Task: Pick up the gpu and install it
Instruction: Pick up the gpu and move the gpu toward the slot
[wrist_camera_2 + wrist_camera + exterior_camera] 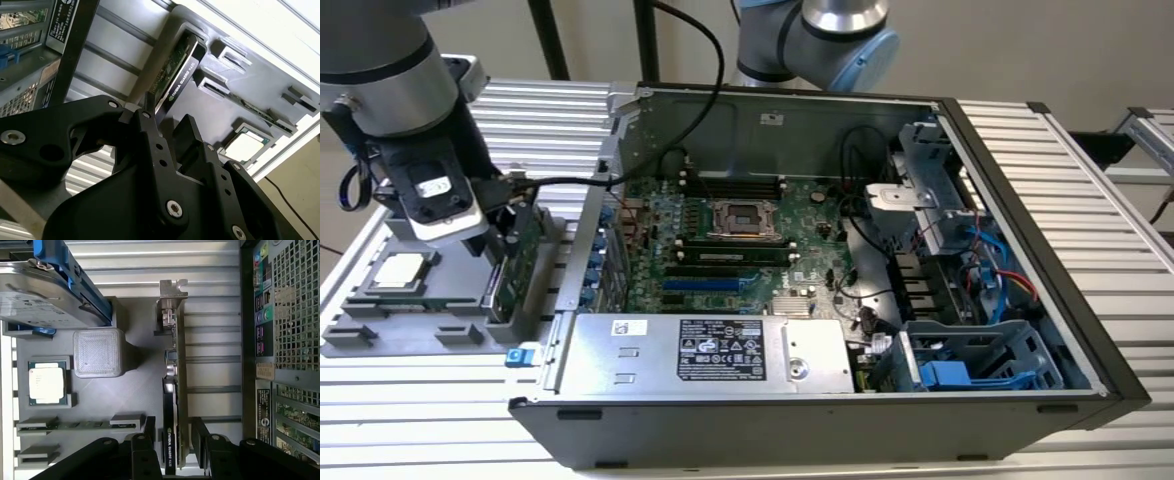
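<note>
First wrist view: spread gripper (174,422) straddles gpu (175,375).

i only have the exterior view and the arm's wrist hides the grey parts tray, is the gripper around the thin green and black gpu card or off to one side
observer: around it. in the first wrist view the gripper straddles the gpu card, one black finger on each face, with a thin gap either side.
operator: is it lifted yet
observer: no, it stands on edge in the grey tray, silver bracket at the end away from the gripper.
operator: anything crowding it
observer: the square silver cpu chip lies in its own pocket, apart from the card.
</note>
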Available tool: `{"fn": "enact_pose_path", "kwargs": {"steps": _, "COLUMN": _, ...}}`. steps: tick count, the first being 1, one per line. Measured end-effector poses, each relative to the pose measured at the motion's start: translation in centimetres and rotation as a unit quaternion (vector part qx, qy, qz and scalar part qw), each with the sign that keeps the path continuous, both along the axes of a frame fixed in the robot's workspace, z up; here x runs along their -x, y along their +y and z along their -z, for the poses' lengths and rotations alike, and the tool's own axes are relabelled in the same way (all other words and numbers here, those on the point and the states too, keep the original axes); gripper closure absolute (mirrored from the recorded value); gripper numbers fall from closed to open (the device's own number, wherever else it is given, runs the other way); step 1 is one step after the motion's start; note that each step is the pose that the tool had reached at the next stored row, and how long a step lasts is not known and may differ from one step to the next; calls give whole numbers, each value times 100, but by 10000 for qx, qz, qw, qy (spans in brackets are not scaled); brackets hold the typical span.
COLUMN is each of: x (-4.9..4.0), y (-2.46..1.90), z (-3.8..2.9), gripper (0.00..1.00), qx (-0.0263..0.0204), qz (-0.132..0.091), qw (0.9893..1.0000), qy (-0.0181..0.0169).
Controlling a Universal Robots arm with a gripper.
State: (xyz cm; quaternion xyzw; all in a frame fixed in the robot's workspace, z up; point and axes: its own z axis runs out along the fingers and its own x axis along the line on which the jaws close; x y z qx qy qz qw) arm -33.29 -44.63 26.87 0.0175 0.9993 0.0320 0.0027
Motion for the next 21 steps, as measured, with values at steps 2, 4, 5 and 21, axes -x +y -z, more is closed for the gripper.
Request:
{"fn": "enact_pose_path", "kwargs": {"steps": 2, "x": 0, "y": 0, "z": 17, "gripper": 0, "qx": 0, "qz": -3, "qw": 10000, "qy": 0}}
{"fn": "enact_pose_path", "kwargs": {"steps": 4, "x": 0, "y": 0, "z": 34, "gripper": 0, "qx": 0, "qz": -8, "qw": 10000, "qy": 0}}
{"fn": "enact_pose_path", "kwargs": {"steps": 5, "x": 0, "y": 0, "z": 42, "gripper": 0, "qx": 0, "qz": -11, "qw": 10000, "qy": 0}}
{"fn": "enact_pose_path", "kwargs": {"steps": 21, "x": 0, "y": 0, "z": 185, "gripper": 0, "qx": 0, "qz": -69, "qw": 10000, "qy": 0}}
